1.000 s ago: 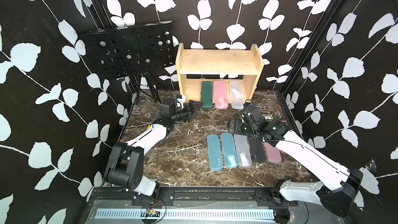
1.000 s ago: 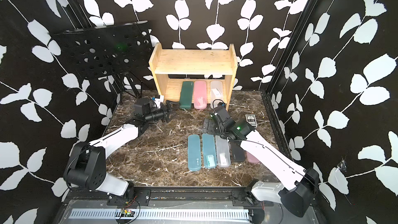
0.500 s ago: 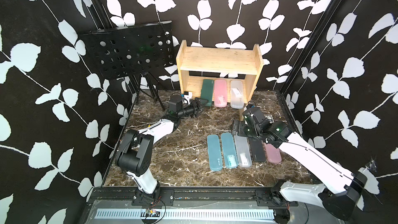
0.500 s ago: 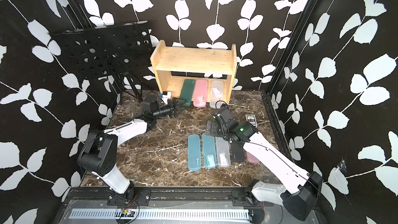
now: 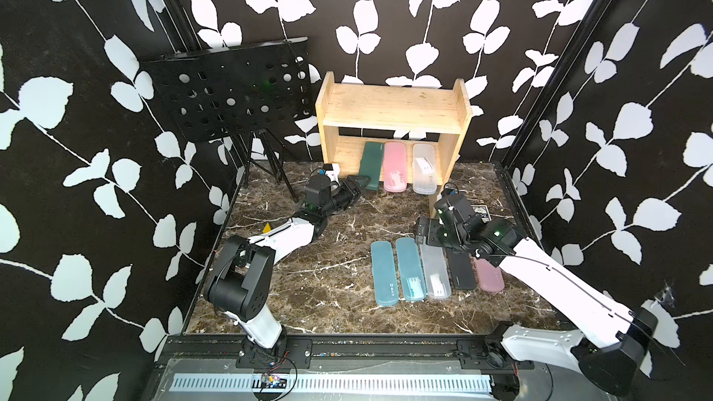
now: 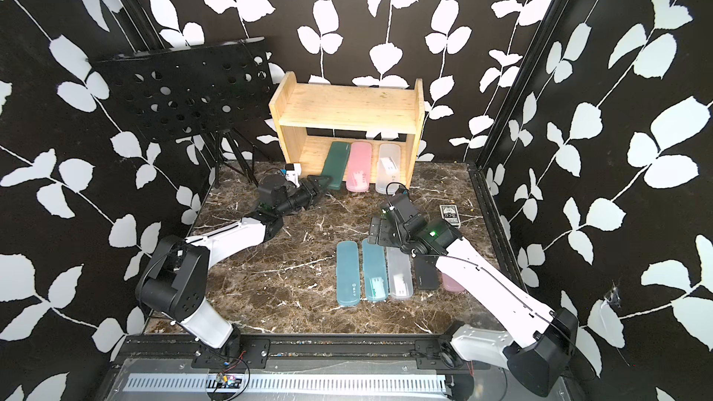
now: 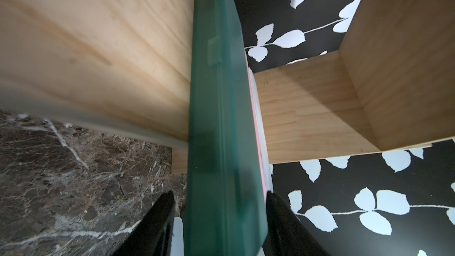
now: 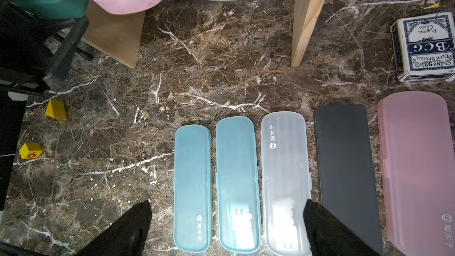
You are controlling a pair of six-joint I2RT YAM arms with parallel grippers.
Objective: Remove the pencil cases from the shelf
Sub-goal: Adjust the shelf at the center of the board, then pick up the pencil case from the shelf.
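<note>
On the lower tier of the wooden shelf (image 5: 389, 108) lie three pencil cases: dark green (image 5: 371, 163), pink (image 5: 394, 165) and frosted clear (image 5: 424, 167). My left gripper (image 5: 362, 180) is at the green case's front end. In the left wrist view its black fingers (image 7: 165, 208) straddle the green case (image 7: 216, 119), with a narrow gap left on one side. My right gripper (image 8: 227, 203) hovers open over a row of cases on the table: two teal (image 5: 384, 273), a clear one (image 5: 435, 271), a black one (image 5: 461, 273) and a pink one (image 5: 489, 275).
A black perforated music stand (image 5: 231, 90) on a tripod stands left of the shelf. A playing-card box (image 8: 423, 48) lies near the shelf's right leg. A yellow die (image 8: 30, 150) and a yellow wedge (image 8: 56, 110) lie on the marble table.
My left gripper has reached forward to the shelf, and its jaws have narrowed round the dark green case's end. The right arm has barely shifted.
</note>
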